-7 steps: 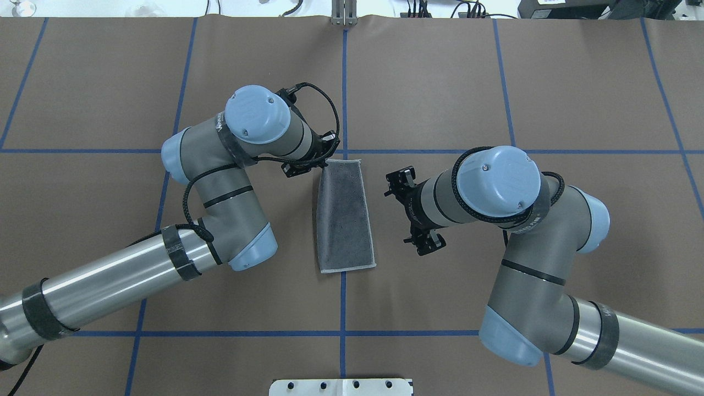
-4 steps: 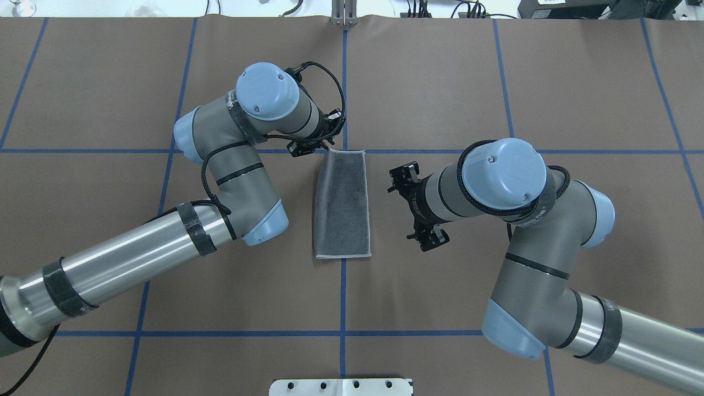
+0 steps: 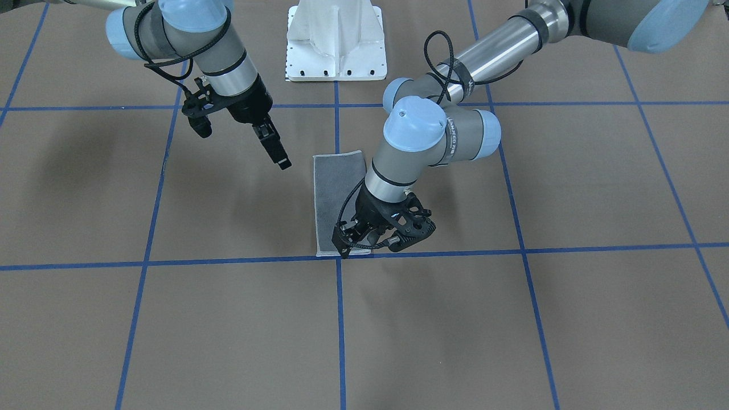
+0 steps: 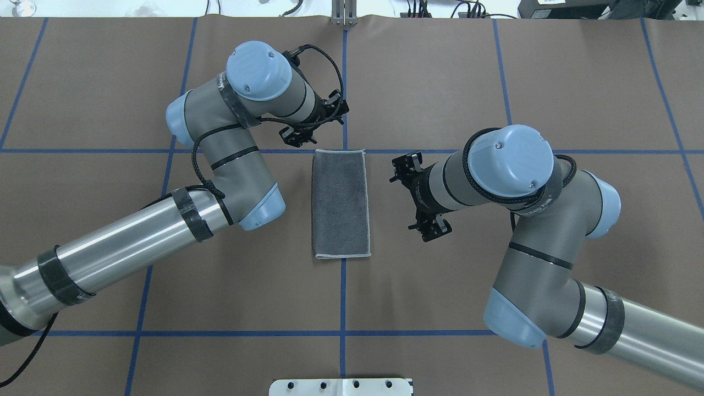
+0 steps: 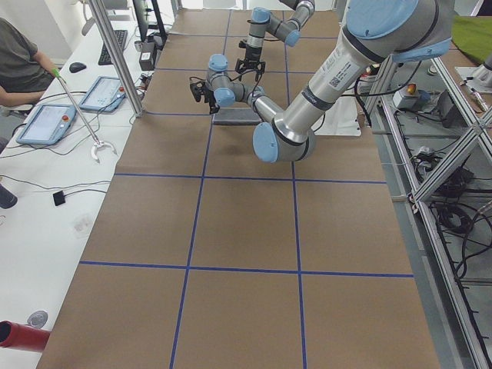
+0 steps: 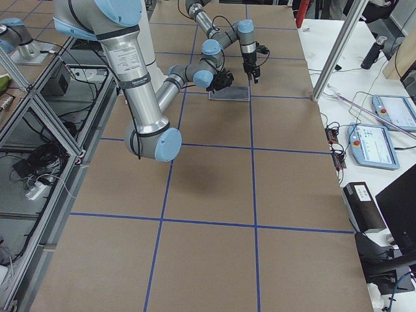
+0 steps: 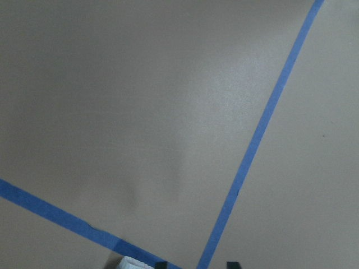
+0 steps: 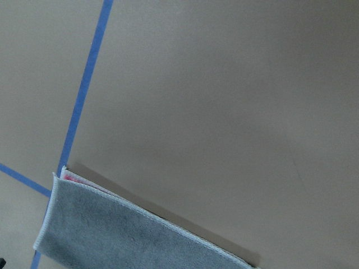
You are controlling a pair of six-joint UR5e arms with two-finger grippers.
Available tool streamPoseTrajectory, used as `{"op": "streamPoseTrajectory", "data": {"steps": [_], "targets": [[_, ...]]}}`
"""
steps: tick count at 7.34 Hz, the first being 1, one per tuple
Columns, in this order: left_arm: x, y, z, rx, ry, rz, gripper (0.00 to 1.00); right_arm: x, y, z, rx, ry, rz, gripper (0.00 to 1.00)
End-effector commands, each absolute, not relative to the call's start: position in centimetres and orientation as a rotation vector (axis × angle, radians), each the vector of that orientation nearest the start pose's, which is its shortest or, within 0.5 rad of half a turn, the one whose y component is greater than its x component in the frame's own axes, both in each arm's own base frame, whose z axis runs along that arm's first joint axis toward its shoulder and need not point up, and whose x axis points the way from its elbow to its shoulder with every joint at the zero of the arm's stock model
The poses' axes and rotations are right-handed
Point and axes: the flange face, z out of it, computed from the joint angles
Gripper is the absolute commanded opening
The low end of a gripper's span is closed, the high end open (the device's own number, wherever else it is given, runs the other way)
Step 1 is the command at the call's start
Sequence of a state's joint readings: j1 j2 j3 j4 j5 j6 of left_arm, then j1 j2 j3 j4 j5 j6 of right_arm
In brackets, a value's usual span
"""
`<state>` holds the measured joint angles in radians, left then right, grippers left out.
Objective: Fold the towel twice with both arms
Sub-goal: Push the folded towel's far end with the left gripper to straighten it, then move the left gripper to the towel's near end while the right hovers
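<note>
Two changes — towel (image 4: 340,203) lies straighter, left gripper (image 3: 354,245) fingers now parted above it — right gripper (image 3: 279,156) fingers still open.

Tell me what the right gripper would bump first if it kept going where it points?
Probably the towel, near its long edge; the right gripper slants down toward it. Depth is unclear, so it might touch the table first.

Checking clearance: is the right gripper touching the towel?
Apart: the exterior front-facing view shows bare table between the right gripper and the towel.
</note>
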<state>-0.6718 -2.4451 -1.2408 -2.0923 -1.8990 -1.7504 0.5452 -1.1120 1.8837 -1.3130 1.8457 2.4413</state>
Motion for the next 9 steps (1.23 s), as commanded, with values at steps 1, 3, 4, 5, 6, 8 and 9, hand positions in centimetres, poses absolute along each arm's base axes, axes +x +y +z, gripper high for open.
{"op": "streamPoseTrajectory", "data": {"steps": [1, 3, 4, 5, 6, 8, 9], "targets": [[53.5, -54.2, 19.4, -0.121, 1.133, -0.671, 0.8, -44.8, -41.8, 22.9, -0.398, -1.058, 1.123, 1.0], [50.9, -46.3, 23.1, -0.205, 1.146, -0.715, 0.77, -43.5, -43.4, 23.3, -0.353, -1.066, 1.115, 1.0], [51.5, -42.7, 24.3, -0.196, 1.144, -0.784, 0.75, -43.5, -43.6, 24.0, -0.337, -1.048, 1.095, 1.0], [53.5, -39.3, 24.8, -0.183, 1.133, -0.8, 0.73, -43.7, -43.6, 24.9, -0.301, -1.032, 1.03, 1.0], [54.5, -37.2, 24.4, -0.194, 1.106, -0.8, 0.72, -43.5, -43.5, 26.0, -0.251, -1.019, 0.95, 1.0], [57.5, -33.0, 24.6, -0.172, 1.076, -0.777, 0.63, -42.9, -43.6, 26.7, -0.208, -1.014, 0.89, 1.0], [57.8, -32.6, 24.4, -0.176, 1.078, -0.77, 0.56, -42.9, -43.7, 26.8, -0.207, -1.013, 0.892, 1.0]]}}
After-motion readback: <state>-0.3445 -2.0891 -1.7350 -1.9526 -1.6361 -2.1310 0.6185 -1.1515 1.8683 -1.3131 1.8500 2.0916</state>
